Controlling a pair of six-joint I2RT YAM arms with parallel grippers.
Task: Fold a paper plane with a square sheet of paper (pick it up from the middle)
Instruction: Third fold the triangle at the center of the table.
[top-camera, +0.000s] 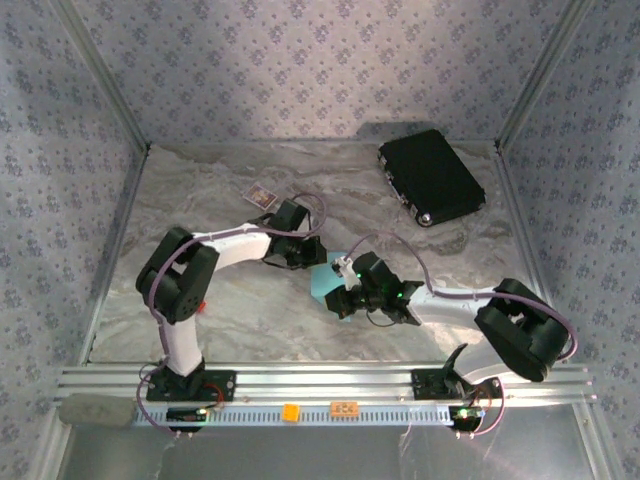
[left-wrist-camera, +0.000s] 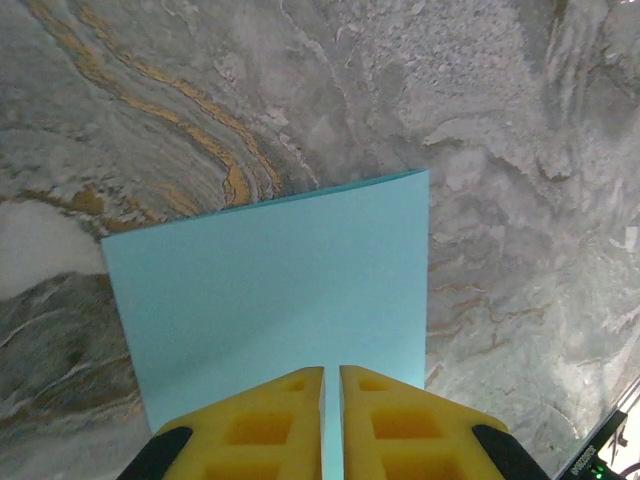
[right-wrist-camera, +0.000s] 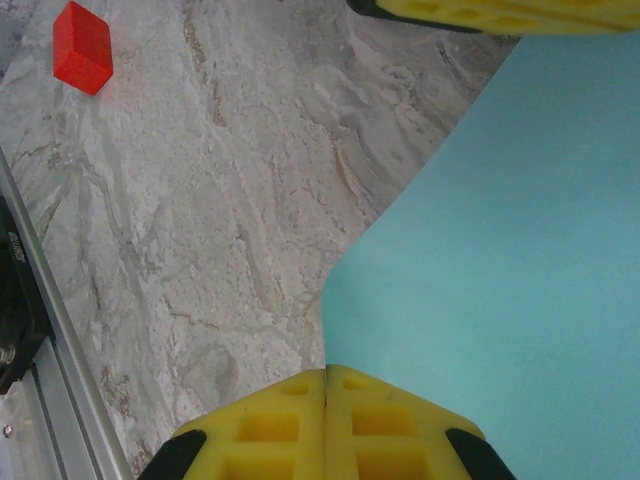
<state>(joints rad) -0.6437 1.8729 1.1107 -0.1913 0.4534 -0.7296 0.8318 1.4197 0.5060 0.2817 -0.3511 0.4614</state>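
**Paper pinched at both ends, fold setup looks next**

Left gripper (left-wrist-camera: 331, 372) has its yellow fingers closed down to a sliver, with the near edge of the square sheet of paper (left-wrist-camera: 280, 290) running into that slit, so I read it as a pinch on the sheet. Right gripper (right-wrist-camera: 326, 375) is fully closed, pads pressed together right on the sheet's edge. The edge bows there, so it looks nipped rather than just touched. The sheet sits mid-table between the two wrists, with no dart shape to it.

My guess is this is the setup for an early fold. To do it well, I'd move both wrists together and keep the paper lightly taut. Pull apart and thin paper tears; push in unevenly and it buckles off-line. Line up the corners before pressing any crease.

Room is fine. The marble table (top-camera: 230, 300) is bare around the sheet. The black case (top-camera: 432, 178) and small dark card (top-camera: 260, 195) are well apart at the back. The red block (right-wrist-camera: 82, 47) sits off by the rail (right-wrist-camera: 60, 400), near the front edge. The wrists themselves are close, so collision is the real risk.
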